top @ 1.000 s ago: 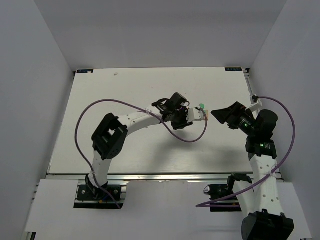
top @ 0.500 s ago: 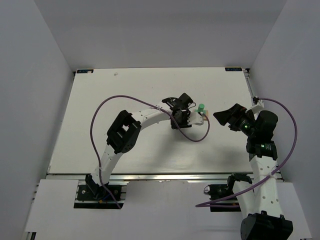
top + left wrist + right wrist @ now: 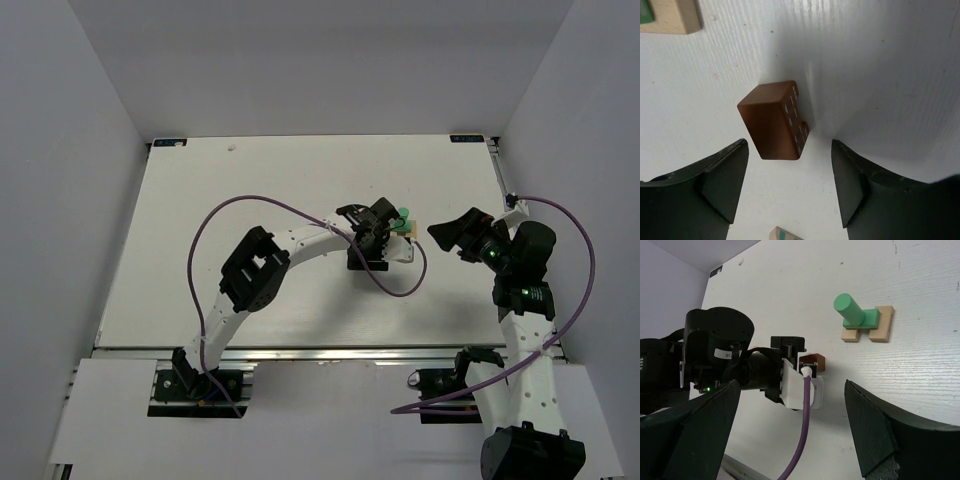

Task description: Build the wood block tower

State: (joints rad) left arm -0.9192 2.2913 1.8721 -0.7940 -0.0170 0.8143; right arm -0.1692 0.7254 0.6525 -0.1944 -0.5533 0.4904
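White tabletop (image 3: 200,250): carries all the blocks.

Left arm (image 3: 290,240): reaches across the middle of the tabletop, its wrist just beside the block cluster.

Right arm (image 3: 520,290): raised at the right side and turned toward the same cluster.

Left end effector (image 3: 789,162): fingers spread wide, gripping nothing. It is lowered over the dark brown block.

Right end effector (image 3: 442,232): fingers parted and empty, well apart from every block.

Partly built stack: a mint green wooden cylinder (image 3: 850,310) stands on a mint green flat block (image 3: 872,319). That block lies across pale tan wooden blocks (image 3: 885,325). The stack sits just beyond the left end effector, on its far right.

Dark brown wooden block (image 3: 774,121): rests on the tabletop between the left end effector's two fingers. It touches neither finger and is turned at an angle to them. One face bears small pale marks, and a lower corner looks notched. It sits near the stack but apart from it.

Change from one second ago: the left arm's elbow has swung right and its wrist has moved closer to the stack. The right arm has shifted only slightly. The stack stands where it did.
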